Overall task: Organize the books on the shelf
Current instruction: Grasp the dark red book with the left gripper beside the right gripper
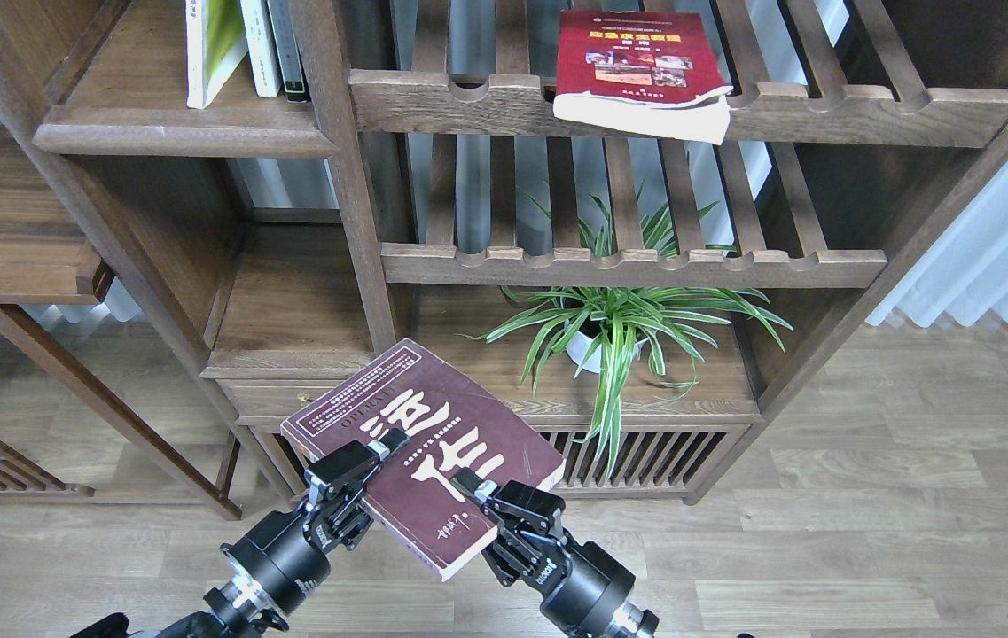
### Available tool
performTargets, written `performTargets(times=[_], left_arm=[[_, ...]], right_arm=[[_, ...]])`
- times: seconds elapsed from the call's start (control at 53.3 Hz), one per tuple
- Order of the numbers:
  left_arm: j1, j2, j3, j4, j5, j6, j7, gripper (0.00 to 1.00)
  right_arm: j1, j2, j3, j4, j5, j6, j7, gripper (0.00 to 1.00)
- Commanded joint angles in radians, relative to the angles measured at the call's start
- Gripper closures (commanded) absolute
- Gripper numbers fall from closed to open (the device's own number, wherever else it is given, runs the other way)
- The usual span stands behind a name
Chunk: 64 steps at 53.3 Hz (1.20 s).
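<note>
The maroon book [419, 452] sits low in the middle of the frame, cover up and tilted, held between both grippers. The left gripper [379, 461] is clamped on its left edge, the right gripper [472, 487] on its lower right edge; the fingers under the cover are hidden. The red book [641, 75] lies flat on the slatted rack [823, 111] at upper right, its pages drooping over the front rail. The yellow-green book [211, 44] stands at upper left on the solid shelf [175, 137], its top cut off by the frame edge, beside thin white and dark books [273, 44]. A potted plant [619, 328] fills the compartment behind the maroon book.
</note>
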Motion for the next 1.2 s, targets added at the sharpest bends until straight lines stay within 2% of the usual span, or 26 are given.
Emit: performTargets(times=[0.0, 0.056, 0.169, 0.244, 0.338, 0.469, 0.713, 1.013, 1.182], left_arm=[[-0.001, -0.007, 0.008, -0.001, 0.000, 0.001, 0.000, 0.91], [0.000, -0.007, 0.008, -0.001, 0.000, 0.001, 0.000, 0.91], [0.000, -0.004, 0.008, -0.001, 0.000, 0.001, 0.000, 0.91], [-0.001, -0.003, 0.008, -0.001, 0.000, 0.001, 0.000, 0.91], [-0.001, -0.003, 0.008, -0.002, 0.000, 0.001, 0.000, 0.91], [-0.001, 0.002, 0.008, -0.001, 0.000, 0.001, 0.000, 0.90], [-0.004, 0.008, 0.003, -0.002, 0.000, 0.001, 0.002, 0.91], [-0.006, 0.039, 0.000, -0.004, 0.013, 0.001, 0.003, 0.95], [-0.012, 0.089, -0.026, -0.011, 0.085, 0.001, 0.010, 0.95]], right_arm=[[0.001, 0.001, 0.001, 0.002, -0.001, 0.000, 0.001, 0.93], [0.001, 0.001, 0.001, 0.000, -0.001, 0.000, 0.001, 0.90], [0.003, 0.001, 0.001, 0.000, -0.002, 0.000, 0.004, 0.76], [0.003, 0.005, 0.004, 0.000, -0.001, 0.000, 0.009, 0.61], [0.006, 0.005, 0.007, -0.008, -0.001, 0.000, 0.009, 0.48], [0.010, 0.003, 0.024, -0.035, 0.002, 0.000, 0.011, 0.37], [0.029, 0.000, 0.055, -0.055, 0.004, 0.000, 0.038, 0.29], [0.035, -0.002, 0.161, -0.094, 0.007, 0.000, 0.044, 0.29], [0.033, 0.001, 0.188, -0.113, 0.009, 0.000, 0.087, 0.29]])
